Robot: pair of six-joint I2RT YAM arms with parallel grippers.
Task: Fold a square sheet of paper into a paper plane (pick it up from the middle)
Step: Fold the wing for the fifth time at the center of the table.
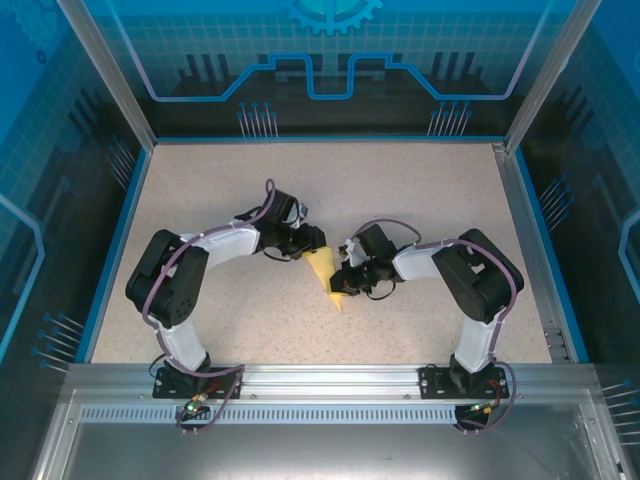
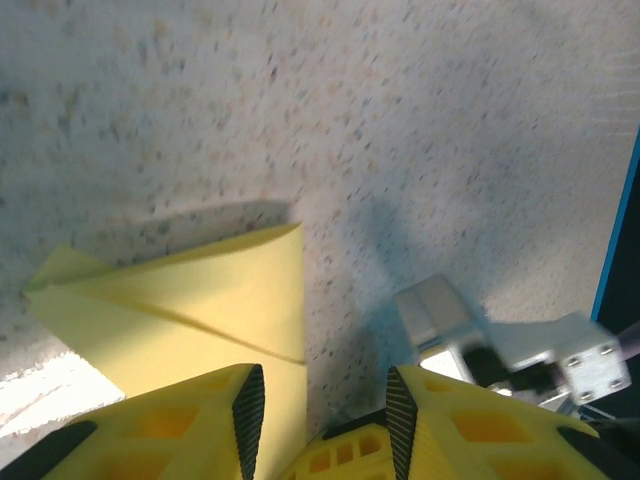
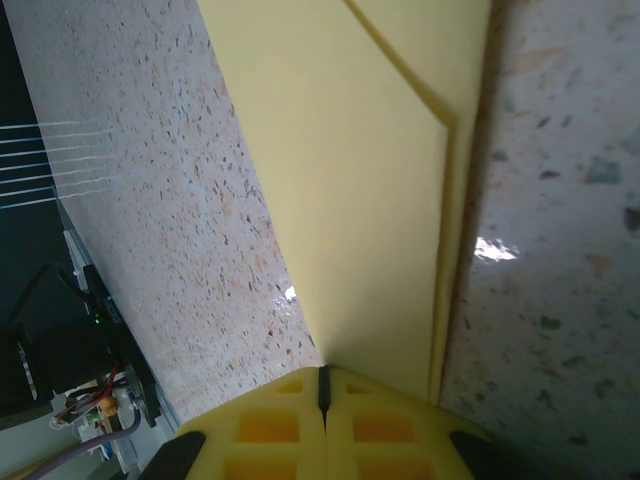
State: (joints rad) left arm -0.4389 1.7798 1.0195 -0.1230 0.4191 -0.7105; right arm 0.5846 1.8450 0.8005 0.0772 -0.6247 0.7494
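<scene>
Speckled beige table (image 1: 430, 190), framed by a blue rim and clear blue-lit panels, carried the yellow paper (image 1: 322, 272) near its middle, slightly toward the near edge. The paper was folded into a narrow triangle with layered flaps, its point toward the near edge. The left gripper (image 1: 303, 240) stood at the wide far end with its jaws apart. In the left wrist view one finger (image 2: 215, 420) overlapped the paper's edge, while the gap between the jaws showed mostly bare table. The right gripper (image 1: 347, 281) lay at the paper's right side close to the point, jaws fully closed. In the right wrist view the paper ran out from beneath the closed fingertips (image 3: 270, 420); whether it was pinched or only pressed flat could not be determined. Probable faults: closing the left jaws from this position would likely catch one layer or nothing, and pull the flaps open. If the right gripper merely rested on the paper, a pull from the left would slide the whole piece and skew the crease. Excess downward force risked crumpling the thin point.
</scene>
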